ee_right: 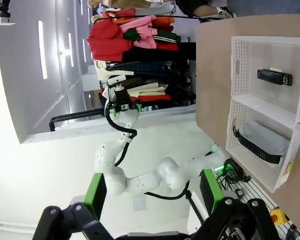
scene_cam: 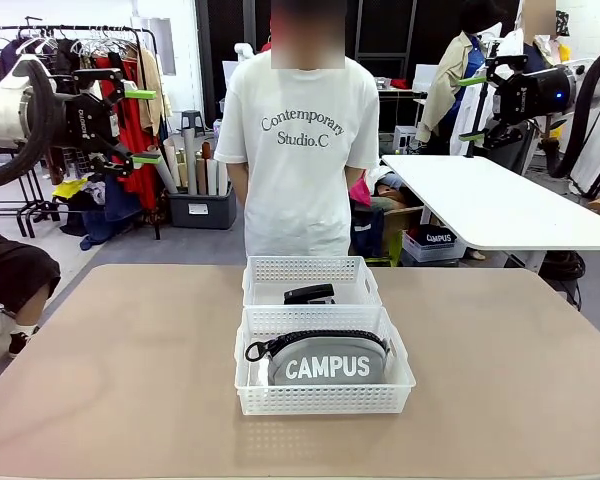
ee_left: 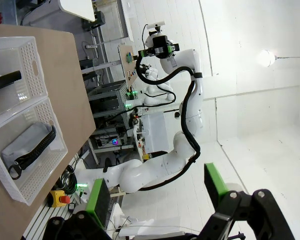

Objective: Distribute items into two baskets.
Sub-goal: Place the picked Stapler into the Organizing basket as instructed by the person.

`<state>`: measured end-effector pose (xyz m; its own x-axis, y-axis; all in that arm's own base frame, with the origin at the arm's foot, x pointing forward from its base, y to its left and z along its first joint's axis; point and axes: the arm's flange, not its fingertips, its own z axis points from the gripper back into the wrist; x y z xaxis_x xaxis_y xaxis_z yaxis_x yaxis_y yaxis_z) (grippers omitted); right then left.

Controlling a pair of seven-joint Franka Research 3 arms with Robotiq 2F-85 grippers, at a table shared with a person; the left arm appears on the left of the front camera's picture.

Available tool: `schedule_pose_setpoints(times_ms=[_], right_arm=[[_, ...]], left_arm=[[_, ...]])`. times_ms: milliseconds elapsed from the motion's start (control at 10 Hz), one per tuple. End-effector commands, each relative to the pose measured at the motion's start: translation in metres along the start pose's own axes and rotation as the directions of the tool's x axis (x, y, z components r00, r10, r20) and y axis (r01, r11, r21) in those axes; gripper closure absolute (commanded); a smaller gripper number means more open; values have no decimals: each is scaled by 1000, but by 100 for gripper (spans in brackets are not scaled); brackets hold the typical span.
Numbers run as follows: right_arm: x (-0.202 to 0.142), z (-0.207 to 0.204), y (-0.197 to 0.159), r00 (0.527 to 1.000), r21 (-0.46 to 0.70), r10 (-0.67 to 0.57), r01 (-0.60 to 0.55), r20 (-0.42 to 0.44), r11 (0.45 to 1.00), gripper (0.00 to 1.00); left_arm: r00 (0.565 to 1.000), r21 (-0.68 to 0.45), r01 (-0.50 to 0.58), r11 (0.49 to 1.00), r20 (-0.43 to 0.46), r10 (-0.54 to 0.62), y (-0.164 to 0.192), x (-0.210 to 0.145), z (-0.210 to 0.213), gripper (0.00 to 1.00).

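Pouch [scene_cam: 327, 362] and stapler [scene_cam: 309, 294] each sit in separate baskets [scene_cam: 380, 400]; both grippers [scene_cam: 145, 125] [scene_cam: 473, 108] hang spread and empty, so any needless reach risks nudging the light baskets.

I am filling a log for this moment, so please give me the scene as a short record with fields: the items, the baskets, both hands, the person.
near basket: white perforated plastic basket, holds the grey fabric zip pouch lettered "CAMPUS"
far basket: matching white basket, touching the near one, holds the small black stapler
left hand: open, empty, raised above the table
right hand: open, empty, raised above the table
person: white T-shirt, standing at the far edge
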<state>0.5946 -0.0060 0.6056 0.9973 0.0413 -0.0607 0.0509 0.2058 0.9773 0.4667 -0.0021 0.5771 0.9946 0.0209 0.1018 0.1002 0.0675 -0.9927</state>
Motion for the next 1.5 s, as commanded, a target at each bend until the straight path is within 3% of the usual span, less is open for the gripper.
schedule_pose_setpoints(times_ms=[0,1400], right_arm=[[2,1,4,1000,1,11,-11,-8,1000,0],[2,1,4,1000,1,11,-11,-8,1000,0]], left_arm=[[1000,-4,-4,1000,-6,4,-3,-1,0,0],[1000,-4,-4,1000,-6,4,-3,-1,0,0]])
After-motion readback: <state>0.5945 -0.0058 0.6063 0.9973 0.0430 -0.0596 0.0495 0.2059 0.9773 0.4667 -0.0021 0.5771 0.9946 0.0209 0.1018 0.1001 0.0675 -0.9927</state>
